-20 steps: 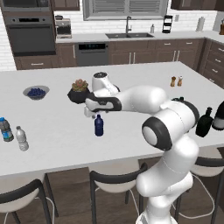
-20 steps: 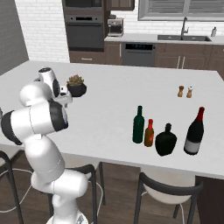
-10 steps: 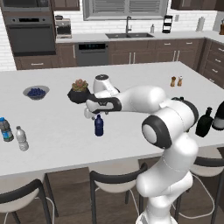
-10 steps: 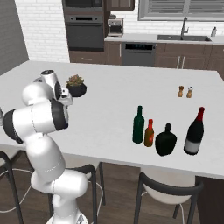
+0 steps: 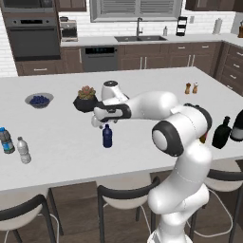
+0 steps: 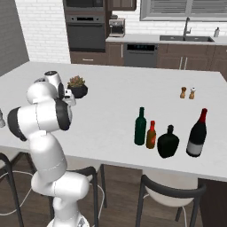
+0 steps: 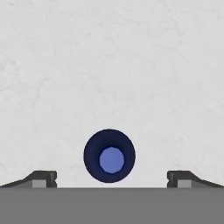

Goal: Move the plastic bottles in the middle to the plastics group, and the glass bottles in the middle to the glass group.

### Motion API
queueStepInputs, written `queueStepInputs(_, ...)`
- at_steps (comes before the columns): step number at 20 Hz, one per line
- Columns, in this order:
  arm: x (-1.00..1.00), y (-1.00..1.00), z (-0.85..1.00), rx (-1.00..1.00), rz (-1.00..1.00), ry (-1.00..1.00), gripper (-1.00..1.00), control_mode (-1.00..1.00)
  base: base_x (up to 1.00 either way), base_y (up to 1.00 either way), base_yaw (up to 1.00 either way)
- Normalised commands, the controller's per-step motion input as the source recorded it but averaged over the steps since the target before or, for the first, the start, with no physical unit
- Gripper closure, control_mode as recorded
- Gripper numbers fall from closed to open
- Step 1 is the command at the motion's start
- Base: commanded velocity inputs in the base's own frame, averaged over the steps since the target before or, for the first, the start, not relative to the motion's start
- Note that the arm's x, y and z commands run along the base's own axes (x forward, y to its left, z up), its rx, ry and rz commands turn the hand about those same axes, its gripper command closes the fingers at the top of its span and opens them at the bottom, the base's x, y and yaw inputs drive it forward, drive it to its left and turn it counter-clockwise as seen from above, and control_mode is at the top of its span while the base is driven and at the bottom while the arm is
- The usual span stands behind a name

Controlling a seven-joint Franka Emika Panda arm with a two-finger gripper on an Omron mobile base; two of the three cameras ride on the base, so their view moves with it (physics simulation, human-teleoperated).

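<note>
The small dark blue plastic bottle [image 5: 107,136] stands upright mid-counter. My gripper [image 5: 103,124] hovers open just above its cap. From the hand, the bottle [image 7: 109,155] appears top-down between the spread fingertips [image 7: 43,178], untouched. Two clear water bottles [image 5: 5,140] [image 5: 23,151] stand at the counter's left edge. The green bottle [image 6: 140,127] and the amber bottle [image 6: 151,135] stand side by side. Right beside them are the squat black bottle [image 6: 168,142] and a tall dark bottle with a red neck [image 6: 197,134].
A potted succulent [image 5: 86,98] sits just behind my hand, and a bowl of blue berries [image 5: 39,99] lies further left. Salt and pepper shakers [image 6: 187,93] stand toward the far right. Bar stools [image 5: 126,197] line the near counter edge.
The hand has shifted only slightly above the blue bottle. The fingers have stayed wide apart and no bottle has moved.
</note>
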Motion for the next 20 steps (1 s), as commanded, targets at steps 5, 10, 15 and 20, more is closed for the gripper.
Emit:
queueStepInputs(5, 0.08, 0.00, -0.25, 0.00, 0.00, 0.00, -1.00, -1.00, 0.00, 0.00, 0.00)
queueStepInputs(10, 0.02, 0.00, -0.26, 0.00, 0.00, 0.00, -1.00, -1.00, 0.00, 0.00, 0.00)
queueStepInputs(15, 0.00, 0.00, -0.13, 0.00, 0.00, 0.00, -1.00, -1.00, 0.00, 0.00, 0.00)
queueStepInputs(20, 0.00, 0.00, -0.06, 0.00, 0.00, 0.00, -1.00, -1.00, 0.00, 0.00, 0.00)
